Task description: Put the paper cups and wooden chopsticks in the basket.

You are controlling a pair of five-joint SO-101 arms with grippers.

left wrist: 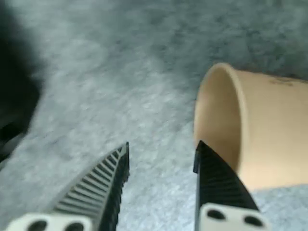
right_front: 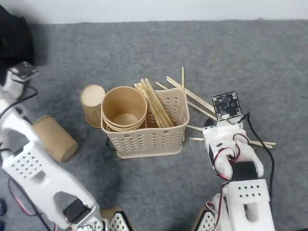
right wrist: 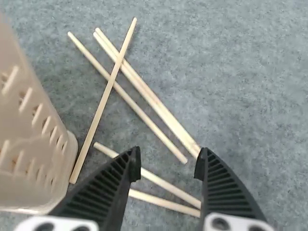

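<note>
**Both end effectors open, nothing held**

Left end effector (left wrist: 162, 145) is seen open and empty at the mouth of a paper cup (left wrist: 260, 127) lying on its side, left of the basket (right_front: 144, 140). Right end effector (right wrist: 168, 151) is spread open, empty, over loose chopsticks (right wrist: 144, 103) right of the basket.

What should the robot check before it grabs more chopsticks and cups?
1. Right gripper open: ok.
2. Loose chopsticks under it: ok, two lie between its fingers in the right wrist view.
3. Left gripper open: ok.
4. Lying cup lined up between the left gripper's fingers: not ok, it sits off to one side, by one finger.
5. Room in the basket: probably ok, it does not look packed full beside the stacked cups.
6. Height of the right gripper above the carpet: cannot tell.
</note>
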